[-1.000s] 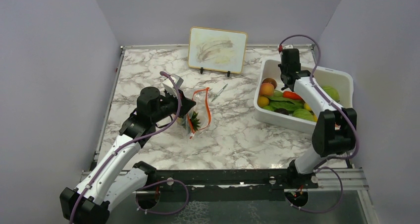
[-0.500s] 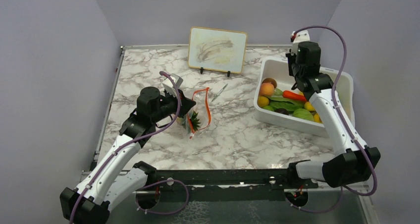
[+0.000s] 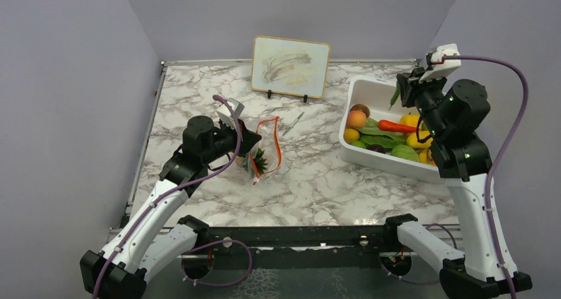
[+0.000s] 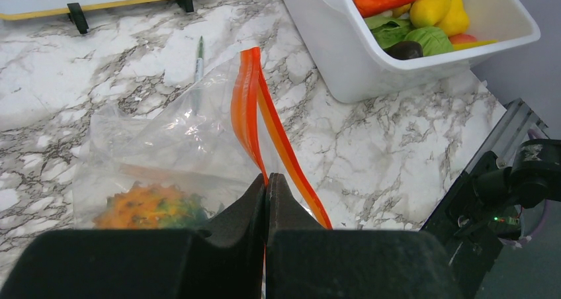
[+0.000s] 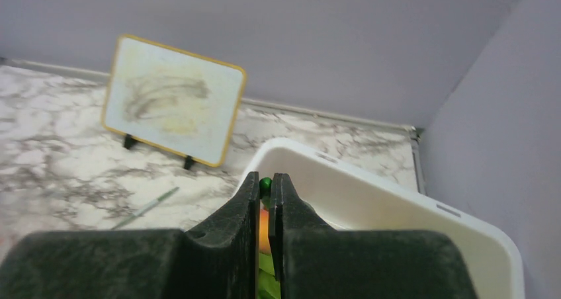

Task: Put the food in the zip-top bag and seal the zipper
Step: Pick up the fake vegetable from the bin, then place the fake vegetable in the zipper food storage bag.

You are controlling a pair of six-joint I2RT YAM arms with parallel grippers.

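The clear zip-top bag (image 3: 266,147) lies at the table's middle-left with a spiky orange pineapple (image 3: 259,159) inside it. My left gripper (image 3: 255,140) is shut on the bag's red-orange zipper (image 4: 248,107) and holds one side of the mouth up; the pineapple also shows in the left wrist view (image 4: 142,206). My right gripper (image 3: 405,87) is raised above the far end of the white bin (image 3: 370,157), shut on a green pod (image 3: 395,98) that hangs from it; the pod shows between the jaws in the right wrist view (image 5: 265,183). Red, orange, yellow and green food (image 3: 397,126) fills the bin.
A thin grey pen (image 3: 293,123) lies on the marble just behind the bag. A yellow-framed whiteboard (image 3: 291,65) stands at the back centre. Grey walls close in the left, back and right sides; the bin sits against the right wall.
My right arm has risen out of the bin, carrying the green pod. The left arm and the bag have not moved.
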